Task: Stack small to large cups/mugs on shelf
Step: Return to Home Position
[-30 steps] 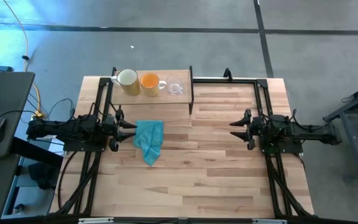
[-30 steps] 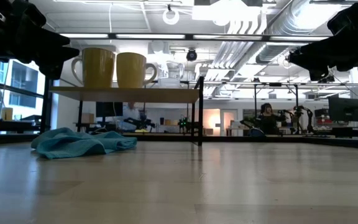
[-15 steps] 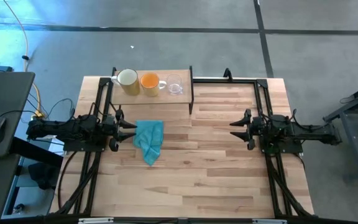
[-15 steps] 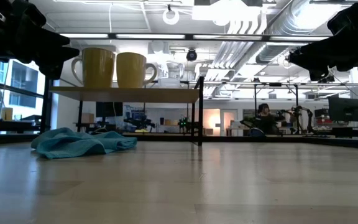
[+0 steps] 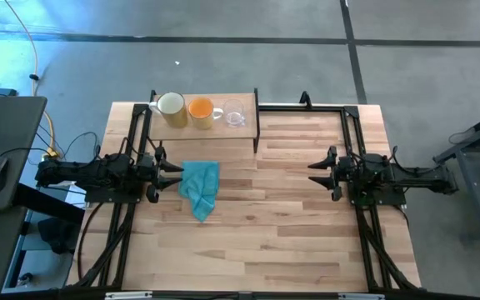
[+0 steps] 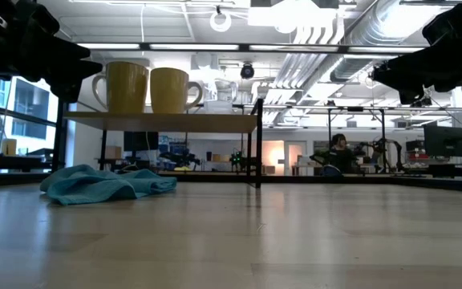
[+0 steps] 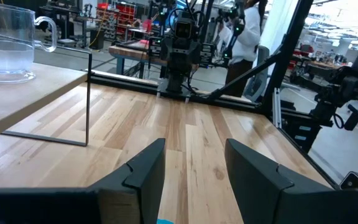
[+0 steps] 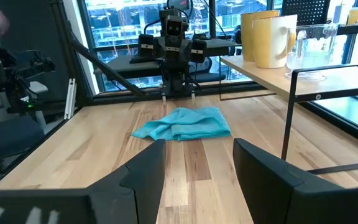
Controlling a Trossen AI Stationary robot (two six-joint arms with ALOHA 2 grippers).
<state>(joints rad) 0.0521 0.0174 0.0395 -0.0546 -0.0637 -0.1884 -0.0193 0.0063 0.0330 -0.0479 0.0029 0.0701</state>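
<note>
My counter (image 5: 290,217) carries the shelf (image 5: 207,132) at its far left corner. My left tool (image 5: 176,173) hangs well above the left side with its fingers spread and nothing in them, and the shelf lies just beyond it. My right tool (image 5: 315,172) faces it from the right side, also spread and empty, well apart from the shelf. A teal cloth (image 5: 200,187) lies at my left tool's fingertips. Side by side on the shelf stand the cream-white mug (image 5: 170,105), the orange mug (image 5: 200,108) and the clear glass cup (image 5: 235,117).
</note>
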